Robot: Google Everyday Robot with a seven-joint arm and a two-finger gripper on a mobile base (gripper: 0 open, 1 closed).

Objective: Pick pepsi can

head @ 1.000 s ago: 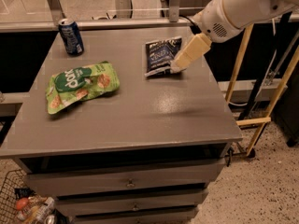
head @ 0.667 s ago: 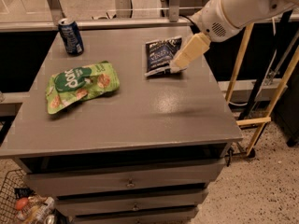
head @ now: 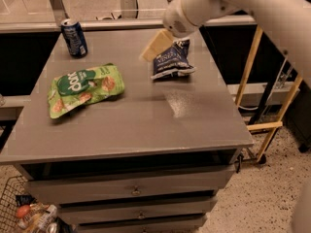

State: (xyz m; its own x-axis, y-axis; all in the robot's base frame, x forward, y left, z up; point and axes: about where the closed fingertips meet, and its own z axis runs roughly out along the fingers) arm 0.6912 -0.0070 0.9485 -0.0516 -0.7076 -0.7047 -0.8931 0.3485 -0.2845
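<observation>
Here we are at the grey table [head: 146, 125], and the pepsi can [head: 74, 37] stands upright on the far left corner, silver rim on top, nothing touching it. The gripper [head: 146, 56] is out over the far middle of the tabletop, a tan wedge pointing down and to the left, right at the upper left edge of the dark blue chip bag [head: 171, 60]. Whether it is touching that bag is hard to call from this angle, and whether it is spread or closed up can't be made out either. It carries nothing that can be seen. The white arm [head: 252, 4] sweeps in from the upper right, its rounded wrist above the bag. Between gripper and can there is a clear stretch of tabletop, so the two are well apart. Nearer and to the left lies a green snack bag [head: 85, 88], flat on the surface, on the near side of the can. Below the tabletop, drawers [head: 131, 191] with small pulls run across the front. Down in the near left corner sits a wire basket [head: 12, 198] holding packets, and a wooden frame [head: 272, 125] stands off to the right of the table.
</observation>
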